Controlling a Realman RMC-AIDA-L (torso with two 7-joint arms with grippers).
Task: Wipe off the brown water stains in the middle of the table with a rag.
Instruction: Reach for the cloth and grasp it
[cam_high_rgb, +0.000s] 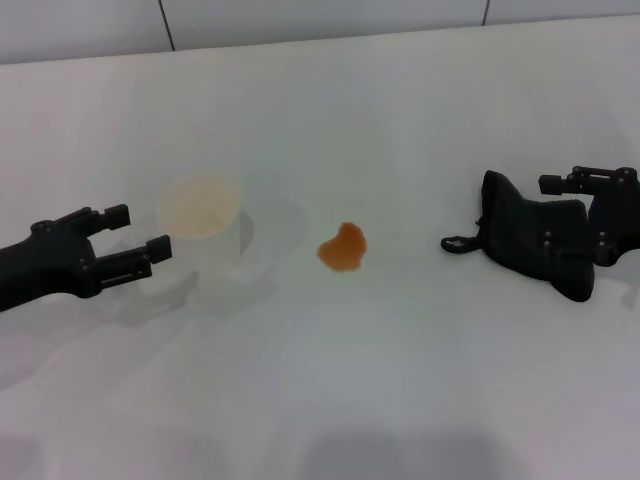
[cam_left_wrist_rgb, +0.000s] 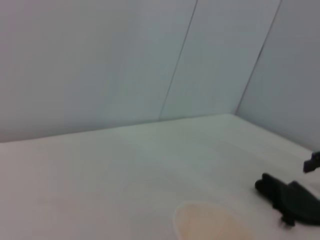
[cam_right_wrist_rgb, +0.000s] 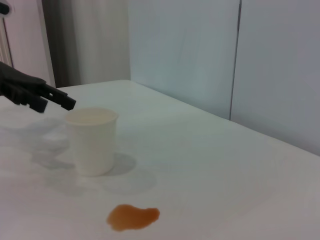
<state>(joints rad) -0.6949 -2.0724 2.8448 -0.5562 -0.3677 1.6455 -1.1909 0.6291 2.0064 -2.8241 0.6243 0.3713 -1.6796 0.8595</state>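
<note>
Near the left edge of the large white smooth table (cam_high_rgb: 420, 390), the left gripper (cam_high_rgb: 128, 240) is seen above the surface, just beside the white paper cup (cam_high_rgb: 203, 235). Its two black fingers are spread apart and nothing is held between them; the cup is not touched.

In the middle of the table, the small orange-brown translucent puddle of water stain (cam_high_rgb: 342, 247) is found, with an irregular lobed outline. It lies between the cup and the rag, apart from both. The same puddle (cam_right_wrist_rgb: 133, 217) is shown by the right wrist view, in front of the cup.

Toward the right edge, the crumpled black cloth rag (cam_high_rgb: 533, 243) lies on the table, and a small loop is seen at its side toward the puddle. The right gripper (cam_high_rgb: 590, 200) is placed at the far-right side of the rag, touching it or almost. Its fingers are not closed on the cloth.

The step in hand is judged to be the drawing back of the left gripper from the cup. A firm hold on a thick fold of the rag should be obtained, so that the cloth is not dropped on the way. Then the rag should be pressed flat on the puddle and drawn across it, away from the cup, so that the light cup is not knocked over. The liquid may be smeared if too little pressure is given.

The tabletop is plain, and behind its far edge a pale panelled wall (cam_high_rgb: 320, 20) with thin dark seams is seen.
</note>
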